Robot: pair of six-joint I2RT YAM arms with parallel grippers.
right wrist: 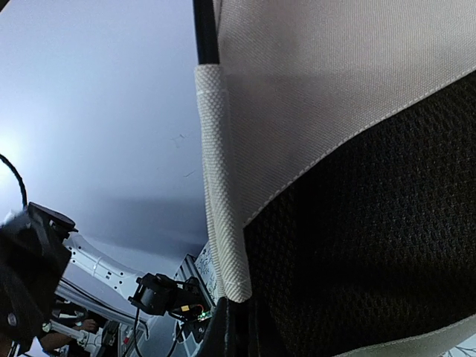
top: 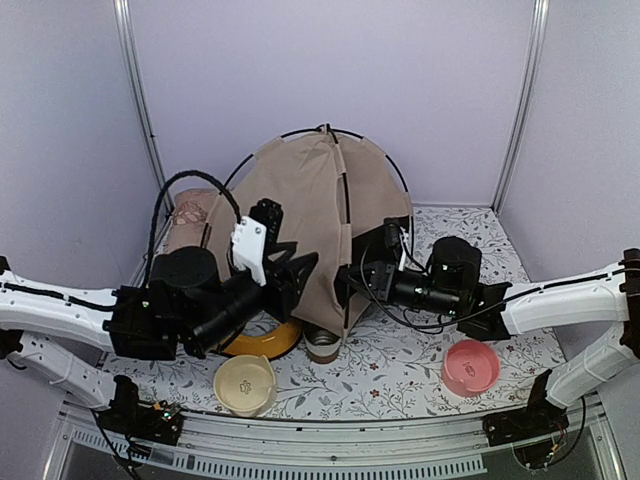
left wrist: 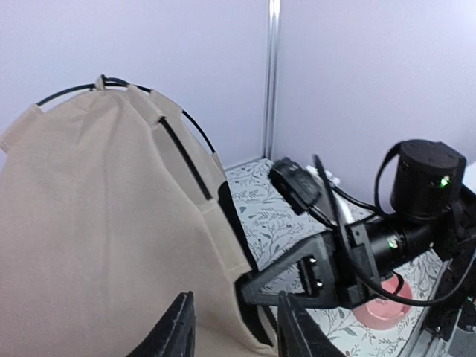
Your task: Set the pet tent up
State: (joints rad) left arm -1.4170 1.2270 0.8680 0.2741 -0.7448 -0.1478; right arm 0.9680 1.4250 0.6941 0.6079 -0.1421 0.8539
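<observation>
The pet tent stands at the back centre, tan fabric held up by thin black arched poles. My right gripper is shut on the tent's lower front edge. In the right wrist view its jaws close on the end of the fabric pole sleeve beside black mesh. My left gripper is open and empty, just in front of the tent's left side. In the left wrist view the gripper frames the tent fabric and the right gripper. The label and pom-pom do not show.
A pinkish patterned cushion lies behind the left arm. A yellow dish, a cream bowl and a brown cup sit near the front. A pink bowl is at the right. Walls and frame posts enclose the floral mat.
</observation>
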